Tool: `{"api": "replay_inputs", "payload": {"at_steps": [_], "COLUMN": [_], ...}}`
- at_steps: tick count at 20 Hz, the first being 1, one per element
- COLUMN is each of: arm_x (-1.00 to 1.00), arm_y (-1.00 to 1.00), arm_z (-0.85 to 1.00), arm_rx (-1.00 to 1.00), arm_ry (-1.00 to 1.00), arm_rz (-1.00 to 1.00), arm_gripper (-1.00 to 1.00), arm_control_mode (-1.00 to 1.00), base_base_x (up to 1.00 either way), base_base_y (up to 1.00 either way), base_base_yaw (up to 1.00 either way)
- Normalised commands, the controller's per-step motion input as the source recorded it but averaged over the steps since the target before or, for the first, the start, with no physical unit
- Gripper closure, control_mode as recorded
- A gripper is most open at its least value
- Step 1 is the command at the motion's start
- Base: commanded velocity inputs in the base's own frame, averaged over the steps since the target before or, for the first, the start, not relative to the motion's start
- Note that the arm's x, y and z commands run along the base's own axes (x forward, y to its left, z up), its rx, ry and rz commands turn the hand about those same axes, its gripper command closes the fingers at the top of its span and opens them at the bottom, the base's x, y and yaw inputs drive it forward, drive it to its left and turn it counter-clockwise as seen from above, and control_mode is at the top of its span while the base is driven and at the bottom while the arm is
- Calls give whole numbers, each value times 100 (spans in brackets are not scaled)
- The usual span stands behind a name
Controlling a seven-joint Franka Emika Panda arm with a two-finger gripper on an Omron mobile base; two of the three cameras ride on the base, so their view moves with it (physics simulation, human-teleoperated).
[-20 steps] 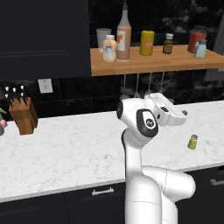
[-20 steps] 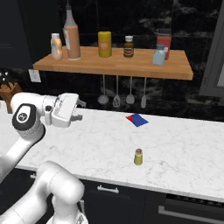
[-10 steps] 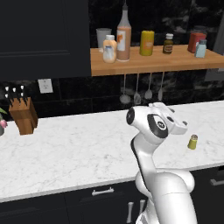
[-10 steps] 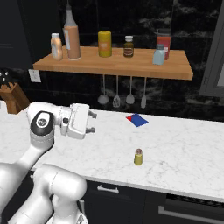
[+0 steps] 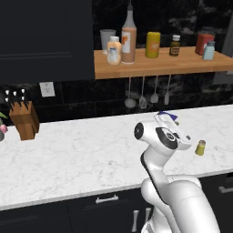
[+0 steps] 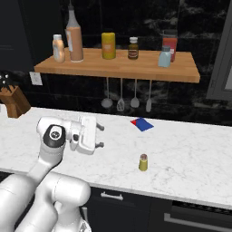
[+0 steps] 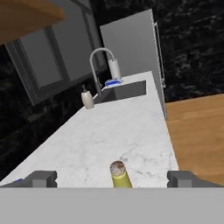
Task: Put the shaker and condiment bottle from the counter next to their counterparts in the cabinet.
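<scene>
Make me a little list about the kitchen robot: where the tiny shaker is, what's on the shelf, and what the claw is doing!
shaker: the shaker stands upright on the counter, alone
tall bottle: the condiment bottle already stands on the cabinet shelf
shelf friends: squat orange-and-white bottle at the left end, pale blue shaker near the right end
claw: the gripper is open, empty, pointing toward the shaker
blue thing: a small blue pad lies flat on the counter

Bare counter (image 6: 190, 154) all around shaker (image 6: 143, 162), my approach unblocked; blue cloth (image 6: 142, 124) well behind it; shelf (image 6: 136, 70) crowded left, free gap beside pale shaker (image 6: 165, 57).
</scene>
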Motion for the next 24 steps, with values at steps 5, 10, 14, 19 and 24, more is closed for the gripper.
{"api": "replay_inputs", "payload": {"at_steps": [5, 10, 14, 19, 24], "arm_x": [56, 34, 18, 7, 14], "arm_y": [-39, -39, -14, 0, -2], "arm_z": [-27, -32, -66, -93, -36], "arm_rx": [21, 8, 1, 0, 0], "arm_ry": [6, 14, 7, 3, 0], "arm_rz": [0, 0, 0, 0, -2], "arm_gripper": [-100, -100, -100, -100, -100], "arm_control_mode": [-100, -100, -100, -100, -100], "base_base_x": [0, 0, 0, 0, 0], "base_base_y": [0, 0, 0, 0, 0], "base_base_yaw": [0, 0, 0, 0, 0]}}
